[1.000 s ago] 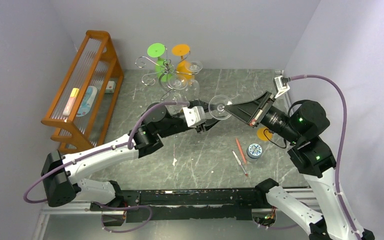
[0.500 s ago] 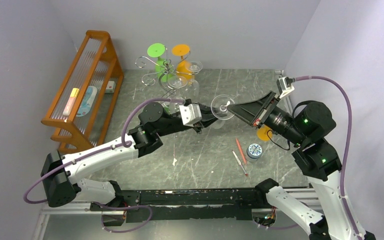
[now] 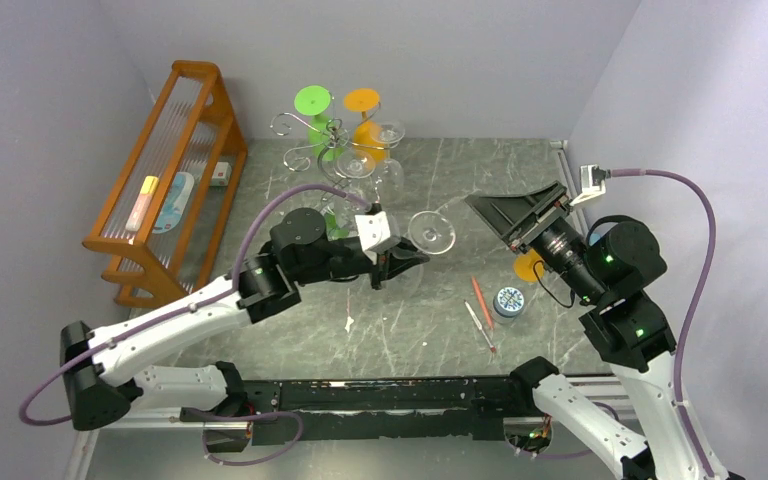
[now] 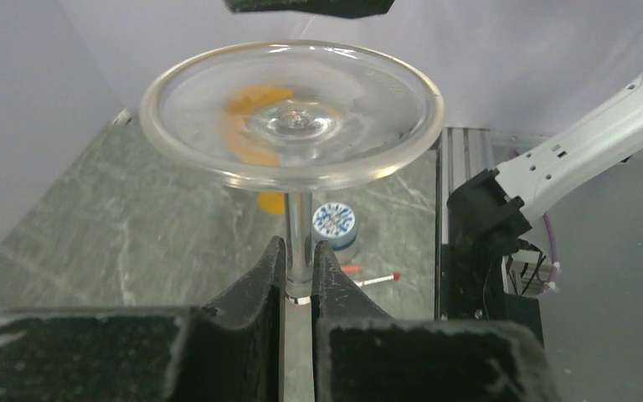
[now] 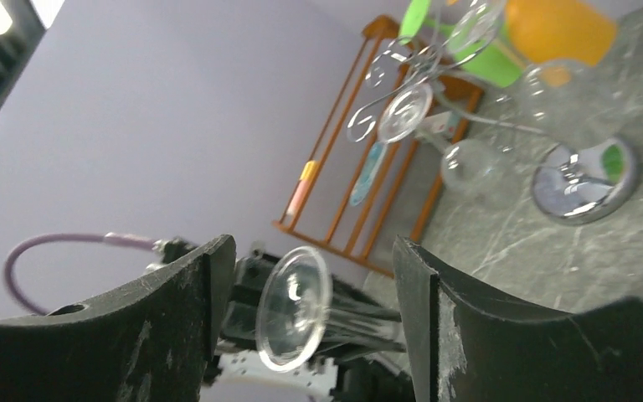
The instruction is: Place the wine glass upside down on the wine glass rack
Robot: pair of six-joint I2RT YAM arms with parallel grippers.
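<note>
My left gripper [image 3: 405, 256] is shut on the stem of the clear wine glass [image 3: 432, 232], which hangs upside down above the table with its round foot up. In the left wrist view the fingers [image 4: 272, 268] pinch the stem under the wide foot [image 4: 293, 117]; the bowl is hidden. My right gripper [image 3: 482, 208] stands open just right of the foot, touching nothing. Its wrist view shows the foot [image 5: 295, 306] between the spread jaws but farther off. The silver wire wine glass rack [image 3: 332, 140] stands at the back with its mirrored base [image 5: 582, 180].
Clear glasses [image 3: 388, 135] hang on the rack beside green [image 3: 312, 100] and orange [image 3: 362, 99] ones. An orange wooden slatted rack [image 3: 170, 170] stands at the left wall. Two pens [image 3: 480, 310], a blue-white cap [image 3: 508, 300] and an orange disc [image 3: 530, 267] lie right of centre.
The right gripper has opened, let go of the glass's foot and drawn back to the right. The left gripper has shut on the stem and pulled the glass left and nearer.
</note>
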